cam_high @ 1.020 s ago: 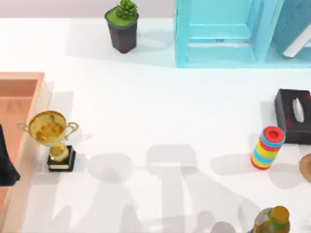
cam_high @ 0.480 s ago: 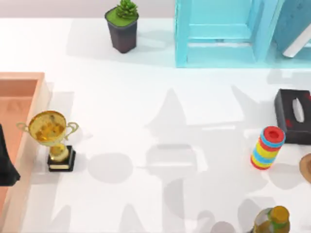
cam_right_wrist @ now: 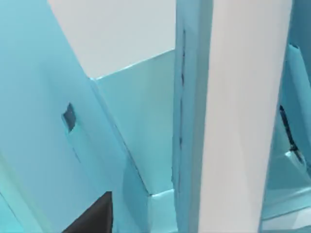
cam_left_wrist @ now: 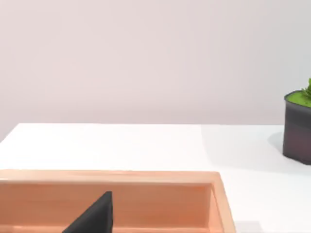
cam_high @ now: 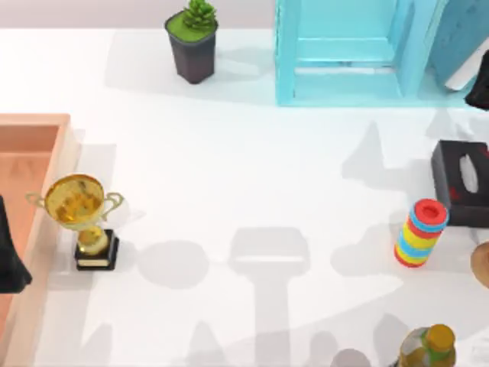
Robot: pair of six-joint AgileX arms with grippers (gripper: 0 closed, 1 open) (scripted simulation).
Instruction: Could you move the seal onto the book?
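The book (cam_high: 457,30), teal-blue with white page edges, leans upright in the right bay of the light-blue shelf (cam_high: 344,53) at the back right. My right gripper (cam_high: 482,86) is a dark shape at the top view's right edge, just in front of the book's lower corner. The right wrist view is close on the book's white page edges (cam_right_wrist: 243,121), with one black fingertip (cam_right_wrist: 95,218) low in the frame. A brown rounded thing (cam_high: 482,264) is cut by the right edge; I cannot tell whether it is the seal. My left gripper (cam_high: 9,256) stays parked over the wooden tray (cam_high: 46,130).
A gold trophy (cam_high: 80,218) stands beside the tray. A potted plant (cam_high: 192,46) is at the back. At the right are a black tissue box (cam_high: 461,180), a striped ring stack (cam_high: 420,233) and a bottle (cam_high: 429,348) at the front edge.
My right arm has swung toward the back right; its dark gripper now shows beside the book, and its shadow moved across the table with it. The left arm has not moved.
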